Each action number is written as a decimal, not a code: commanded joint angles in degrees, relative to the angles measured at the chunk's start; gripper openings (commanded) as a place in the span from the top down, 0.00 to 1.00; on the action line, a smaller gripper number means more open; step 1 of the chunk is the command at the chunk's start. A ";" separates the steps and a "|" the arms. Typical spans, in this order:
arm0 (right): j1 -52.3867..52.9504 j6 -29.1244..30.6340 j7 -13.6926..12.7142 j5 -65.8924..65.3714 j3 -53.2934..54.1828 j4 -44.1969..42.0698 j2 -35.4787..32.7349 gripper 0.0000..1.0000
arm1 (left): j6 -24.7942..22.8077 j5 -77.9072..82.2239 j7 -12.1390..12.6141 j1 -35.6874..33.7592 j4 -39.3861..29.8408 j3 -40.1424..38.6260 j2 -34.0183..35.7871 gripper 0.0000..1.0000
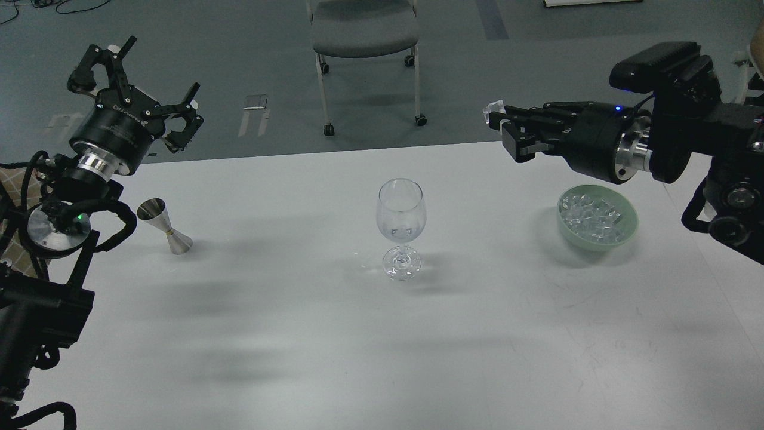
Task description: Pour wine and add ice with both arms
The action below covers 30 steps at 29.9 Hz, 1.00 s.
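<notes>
Right gripper (500, 122) at 2 o'clock above the table (298, 334), pinching one ice cube (493, 110) at its fingertips, well apart from the wine glass (401, 227) at centre. More ice (597, 216) sits in the green bowl (621, 236) at 3 o'clock. Left gripper (152, 83) at 10 o'clock, fingers spread wide, empty; a steel jigger (165, 227) stands below it. Risk: the cube is slick and barely held, so it may slip during the carry, or hit the rim and topple the glass.

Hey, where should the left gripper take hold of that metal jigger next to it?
Grip the jigger at its narrow waist, where the two cones meet. It stands upright, so come from above, fingers straddling the waist across its axis.
</notes>
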 commanded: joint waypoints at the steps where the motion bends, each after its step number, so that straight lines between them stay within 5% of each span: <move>1: 0.92 0.18 -0.05 0.00 0.12 0.08 3.02 1.00 | 0.01 0.00 -0.09 0.01 0.01 0.09 0.00 0.02; 6: 1.80 0.61 -1.19 0.00 -0.41 -0.44 9.69 0.98 | -0.08 0.00 -0.09 0.54 0.01 0.00 -0.09 0.02; 30: -1.01 0.70 -1.20 -0.08 -3.66 -2.64 14.10 0.94 | -0.17 0.00 -0.09 1.68 0.01 -0.96 0.09 0.02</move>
